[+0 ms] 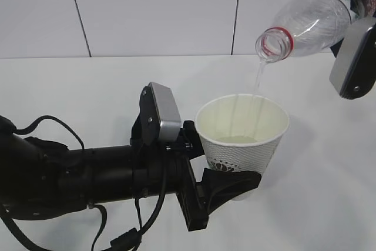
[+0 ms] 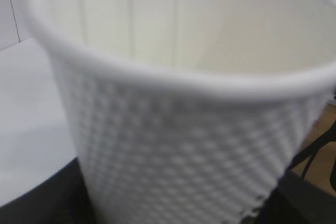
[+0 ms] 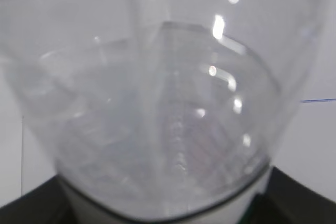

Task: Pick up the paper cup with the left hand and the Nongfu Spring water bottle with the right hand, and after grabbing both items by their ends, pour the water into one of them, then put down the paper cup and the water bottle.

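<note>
A small white paper cup [image 1: 242, 139] with an embossed, dimpled wall and rolled rim is held upright above the white table [image 1: 70, 92], clasped low by the black left gripper [image 1: 226, 171]. A thin stream of clear water [image 1: 257, 77] is poured into it from the tilted clear plastic bottle with a red neck ring [image 1: 308, 22], which is gripped at its far end by the right gripper [image 1: 352, 4]

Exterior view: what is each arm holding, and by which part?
The left hand holds the paper cup near its base. The right hand holds the tilted Nongfu Spring water bottle by its lower end.
</note>
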`<state>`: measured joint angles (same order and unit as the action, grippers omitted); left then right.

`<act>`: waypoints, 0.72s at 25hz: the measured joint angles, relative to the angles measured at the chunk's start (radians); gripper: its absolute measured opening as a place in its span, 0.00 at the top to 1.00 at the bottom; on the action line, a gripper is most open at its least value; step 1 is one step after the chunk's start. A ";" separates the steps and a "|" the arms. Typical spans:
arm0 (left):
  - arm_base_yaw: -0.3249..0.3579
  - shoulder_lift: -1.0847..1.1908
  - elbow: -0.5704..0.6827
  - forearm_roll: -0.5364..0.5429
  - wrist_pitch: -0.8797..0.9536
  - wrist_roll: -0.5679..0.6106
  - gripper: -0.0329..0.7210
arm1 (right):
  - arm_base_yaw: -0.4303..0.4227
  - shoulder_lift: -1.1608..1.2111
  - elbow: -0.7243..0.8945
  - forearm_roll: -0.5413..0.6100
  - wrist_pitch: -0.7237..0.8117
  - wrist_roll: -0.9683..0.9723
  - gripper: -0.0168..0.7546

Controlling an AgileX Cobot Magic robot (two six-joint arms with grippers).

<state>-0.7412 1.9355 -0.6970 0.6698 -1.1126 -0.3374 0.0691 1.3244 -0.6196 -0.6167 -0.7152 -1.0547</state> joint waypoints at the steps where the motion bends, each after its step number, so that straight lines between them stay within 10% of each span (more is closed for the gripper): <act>1: 0.000 0.000 0.000 0.000 0.000 0.000 0.26 | 0.000 0.000 0.000 0.000 0.000 0.000 0.39; 18: 0.000 0.000 0.000 0.000 0.000 0.000 0.26 | 0.000 0.000 0.000 0.000 0.000 -0.002 0.39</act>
<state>-0.7412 1.9355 -0.6970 0.6698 -1.1126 -0.3374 0.0691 1.3244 -0.6196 -0.6167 -0.7152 -1.0569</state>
